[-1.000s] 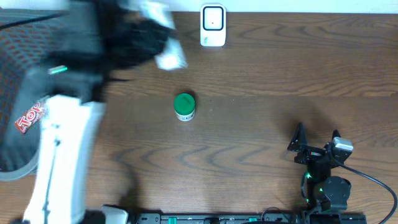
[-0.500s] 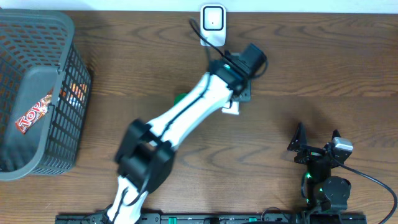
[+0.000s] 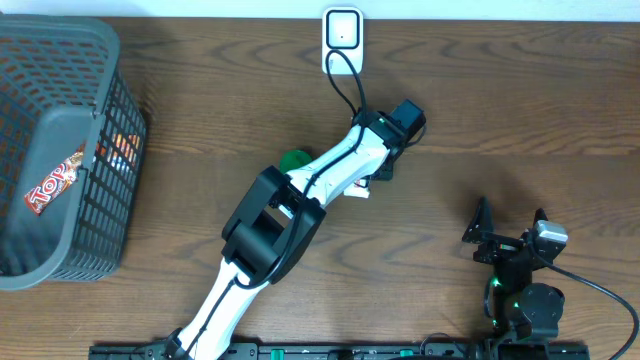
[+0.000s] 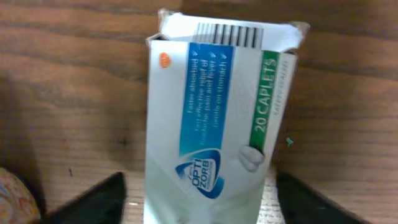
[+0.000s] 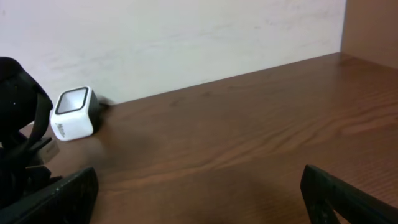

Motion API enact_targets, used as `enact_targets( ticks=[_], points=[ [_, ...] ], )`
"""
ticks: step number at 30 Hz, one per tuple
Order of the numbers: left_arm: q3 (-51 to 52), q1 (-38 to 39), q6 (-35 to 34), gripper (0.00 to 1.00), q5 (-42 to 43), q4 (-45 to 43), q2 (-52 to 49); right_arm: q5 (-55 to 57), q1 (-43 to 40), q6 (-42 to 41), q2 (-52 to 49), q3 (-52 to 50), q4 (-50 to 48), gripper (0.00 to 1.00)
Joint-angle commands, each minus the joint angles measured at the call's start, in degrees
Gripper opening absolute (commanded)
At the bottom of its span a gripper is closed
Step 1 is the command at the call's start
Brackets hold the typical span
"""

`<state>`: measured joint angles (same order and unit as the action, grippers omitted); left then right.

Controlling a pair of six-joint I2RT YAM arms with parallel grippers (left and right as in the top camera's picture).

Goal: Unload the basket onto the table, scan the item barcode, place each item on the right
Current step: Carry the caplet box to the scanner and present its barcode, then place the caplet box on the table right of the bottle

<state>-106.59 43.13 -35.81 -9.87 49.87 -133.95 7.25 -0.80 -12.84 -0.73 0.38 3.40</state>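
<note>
White-blue-green cardboard caplet box mid-frame on brown wooden table, left gripper spread wide around it, right gripper wide, lower right.

Left arm: white shell links, chunky black joints, and a thin black cable arcing off its black wrist block. Right arm is all black and compact, with green lights glowing on it, a silver-grey camera box up top and a black cord running off. And the fingers are dark, matte wedges.
</note>
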Motion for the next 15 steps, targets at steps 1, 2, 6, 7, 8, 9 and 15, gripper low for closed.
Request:
enact_targets(
  ticks=[1, 2, 6, 7, 8, 9, 15],
  points=[
    [-1.6, -0.9, 3.9, 0.91, -1.4, 1.8, 1.9, -0.1, -0.3, -0.4, 0.2, -0.1, 0.2, 0.99],
    [-2.8, -1.2, 5.2, 0.92, -2.3, 3.0, 3.3, -0.1, -0.3, -0.4, 0.2, -0.1, 0.2, 0.99],
    [-9.3, -2.9, 13.5, 0.93, -5.0, 7.0, 13.6, -0.1, -0.3, -0.4, 0.2, -0.1, 0.2, 0.99],
    [-11.1, -3.4, 16.2, 0.93, -5.0, 7.5, 17.0, -0.1, -0.3, -0.4, 0.2, -0.1, 0.2, 0.99],
    [-12.8, -4.1, 18.7, 0.93, -5.1, 7.5, 20.6, -0.1, -0.3, -0.4, 0.2, -0.1, 0.2, 0.99],
    [-14.3, -4.8, 20.6, 0.94, -5.1, 7.3, 24.3, -0.1, -0.3, -0.4, 0.2, -0.1, 0.2, 0.99],
    [-18.1, -18.8, 23.5, 0.99, -9.2, 3.1, 45.2, -0.1, -0.3, -0.4, 0.2, -0.1, 0.2, 0.99]
  ],
)
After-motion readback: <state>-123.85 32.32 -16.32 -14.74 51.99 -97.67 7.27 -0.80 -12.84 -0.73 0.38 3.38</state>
